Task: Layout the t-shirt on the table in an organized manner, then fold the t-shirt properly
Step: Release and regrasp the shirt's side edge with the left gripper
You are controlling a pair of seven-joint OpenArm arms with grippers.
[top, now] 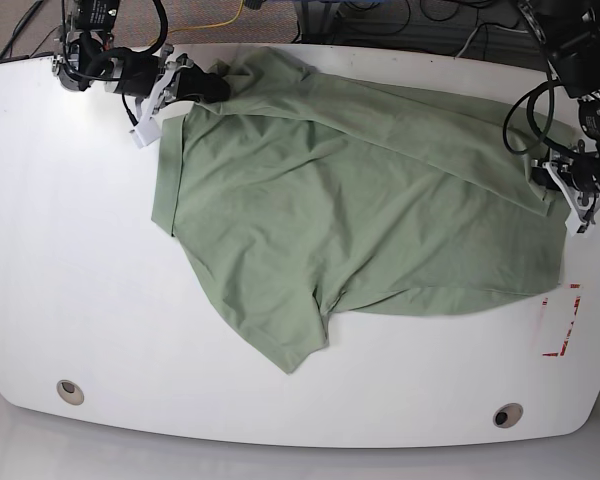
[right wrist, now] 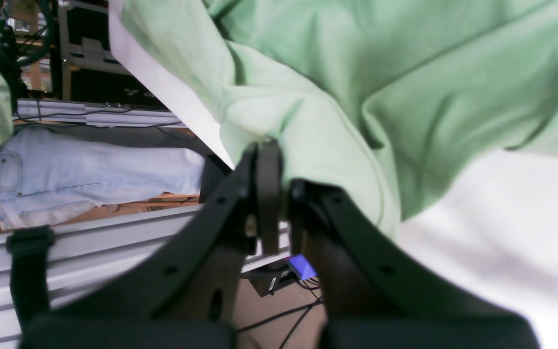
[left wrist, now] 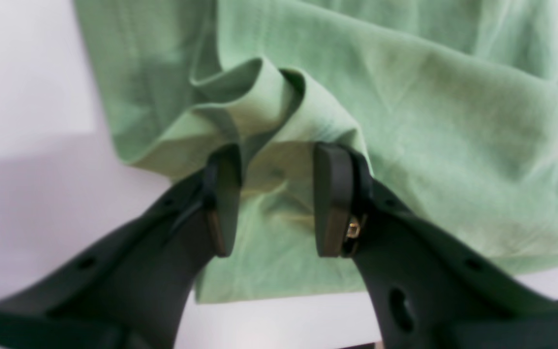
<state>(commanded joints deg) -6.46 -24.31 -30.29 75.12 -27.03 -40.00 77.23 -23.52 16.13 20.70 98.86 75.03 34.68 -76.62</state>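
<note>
The t-shirt [top: 360, 210] lies spread across the middle and far part of the bench [top: 70, 280], pale sage green and mostly smooth, with a few soft creases and folds. One sleeve points toward the near edge, ending just left of centre, and a hemmed edge runs down its left side. The right side of the cloth reaches almost to the red tape mark [top: 560, 322] near the bench's right edge. Two round grey grommet holes [top: 70, 390] sit near the front corners, well apart from the fabric.

At the far left corner, the right gripper [top: 202, 86] meets the shirt's far edge. In the right wrist view its jaws stand nearly together, with a bunched fold of green cloth [right wrist: 279, 121] pinched at their tips right at the bench edge. Beyond that edge, a person's light blue jeans [right wrist: 90, 169] and some cables show.

At the right side, the left gripper [top: 552, 180] sits at the shirt's right edge. The left wrist view shows its jaws parted with a clear gap, a raised ruffle of fabric [left wrist: 269, 97] standing between and just beyond the two pads [left wrist: 332, 198]; neither pad presses the cloth together.
</note>
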